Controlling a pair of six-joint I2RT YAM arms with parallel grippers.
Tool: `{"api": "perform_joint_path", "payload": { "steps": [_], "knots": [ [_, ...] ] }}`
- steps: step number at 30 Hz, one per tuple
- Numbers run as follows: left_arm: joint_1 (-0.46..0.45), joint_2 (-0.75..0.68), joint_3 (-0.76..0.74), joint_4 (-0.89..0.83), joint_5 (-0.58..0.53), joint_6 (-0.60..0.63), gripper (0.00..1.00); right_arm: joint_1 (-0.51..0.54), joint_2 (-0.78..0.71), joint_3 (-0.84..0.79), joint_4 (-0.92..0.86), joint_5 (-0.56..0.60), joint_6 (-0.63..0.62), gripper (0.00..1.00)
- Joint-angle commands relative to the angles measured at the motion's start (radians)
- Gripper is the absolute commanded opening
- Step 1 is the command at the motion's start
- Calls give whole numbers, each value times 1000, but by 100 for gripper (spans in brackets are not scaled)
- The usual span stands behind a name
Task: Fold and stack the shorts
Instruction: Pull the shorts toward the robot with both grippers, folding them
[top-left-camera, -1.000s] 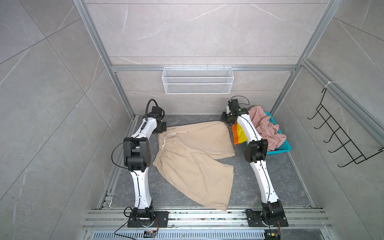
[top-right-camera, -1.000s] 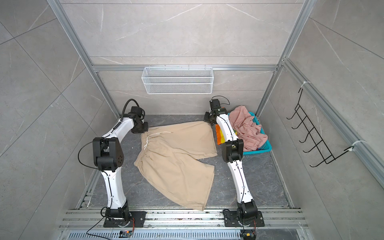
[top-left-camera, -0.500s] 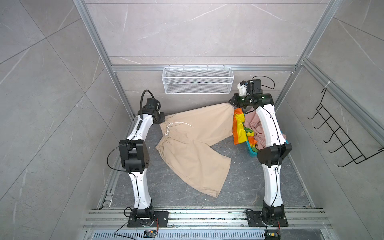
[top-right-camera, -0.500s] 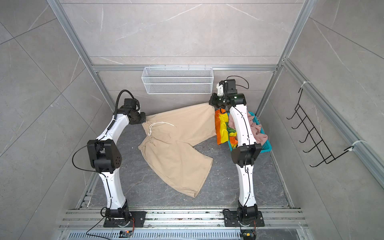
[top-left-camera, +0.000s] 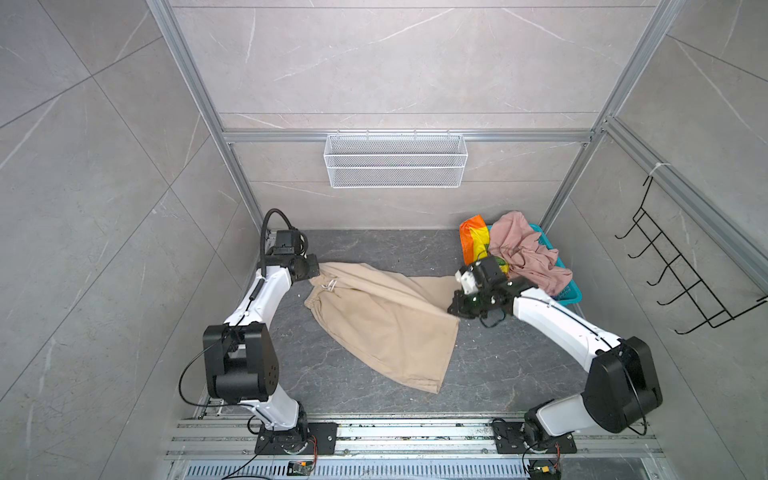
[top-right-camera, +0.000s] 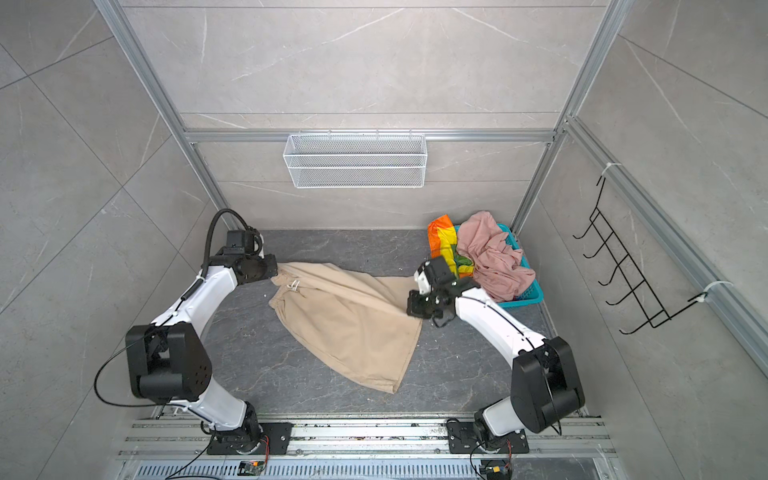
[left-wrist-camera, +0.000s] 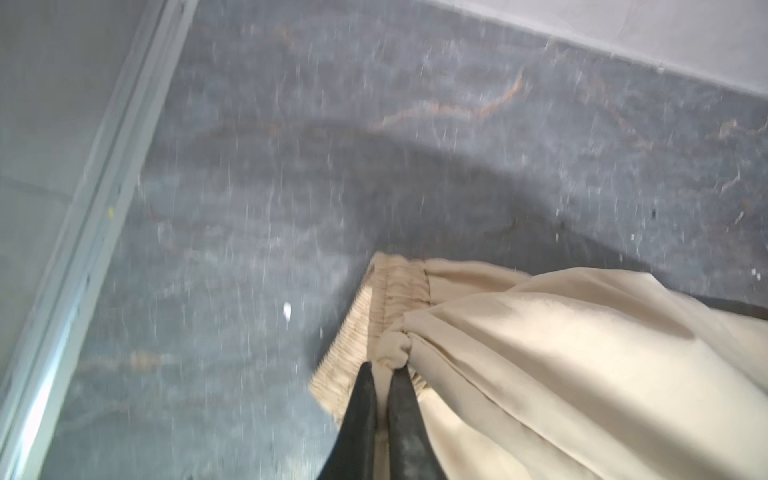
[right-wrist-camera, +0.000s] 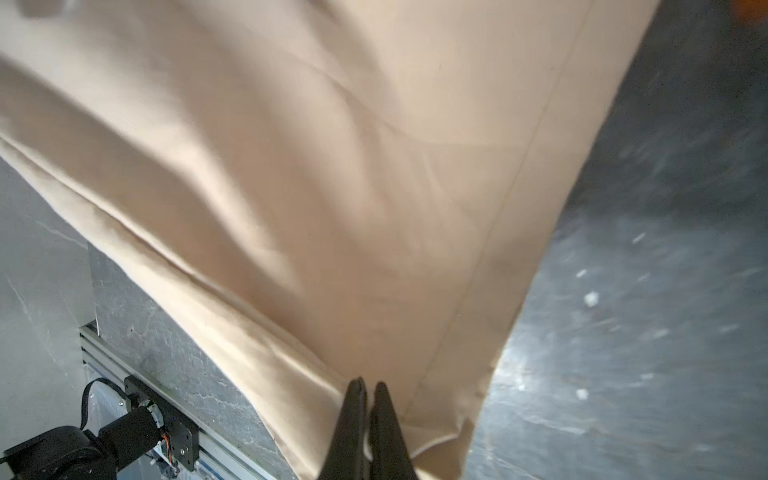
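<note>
Three shorts show in my feeds. The beige shorts are out on the dark stone desk, stretched between my two arms.

My left end effector is clamped on the gathered waistband at one corner. The left wrist view shows its two dark fingers pressed together on a bunched bit of cloth just beside the elastic ribbing. In both top views that corner sits at the back left of the desk, with the pale drawstring just beside it.

My right end effector is clamped on the hem of one leg, near the hem's corner. From there a taut ridge of fabric runs across to the left arm. From that ridge the cloth hangs down toward the front rail. Its lowest corner rests on the desk.

The rainbow-striped shorts and the pink shorts are heaped in the teal basket at the back right. The pink pair is crumpled on top, and the striped pair spills over the rim toward the middle of the desk. My right wrist sits just in front of that basket.

A white wire basket hangs on the back wall.
</note>
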Motion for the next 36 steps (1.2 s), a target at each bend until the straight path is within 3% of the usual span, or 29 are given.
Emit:
{"api": "perform_joint_path", "payload": {
  "steps": [1,3,5,6,9,16,23,29,36],
  "knots": [
    [13,-112,-90,15,-70,-95,13,50,-26,-169,164,11,136,0],
    [38,-156,-139,-24,-120,-151,39,59,-16,-234,198,10,164,0],
    [90,-187,-167,-51,-31,-200,97,58,0,-251,197,20,160,0],
    [109,-197,-172,-60,23,-227,99,58,10,-248,194,29,155,0],
    [120,-239,-194,-79,163,-327,99,58,60,-225,165,70,120,0],
    [118,-314,-366,54,491,-635,99,58,121,-156,128,128,105,0],
    [139,-365,-472,28,501,-748,99,-33,289,4,80,179,17,0],
    [155,-357,-638,248,562,-994,98,-130,400,187,41,173,-59,0],
    [159,-307,-734,427,510,-1110,90,-138,429,270,27,150,-92,0]
  ]
}}
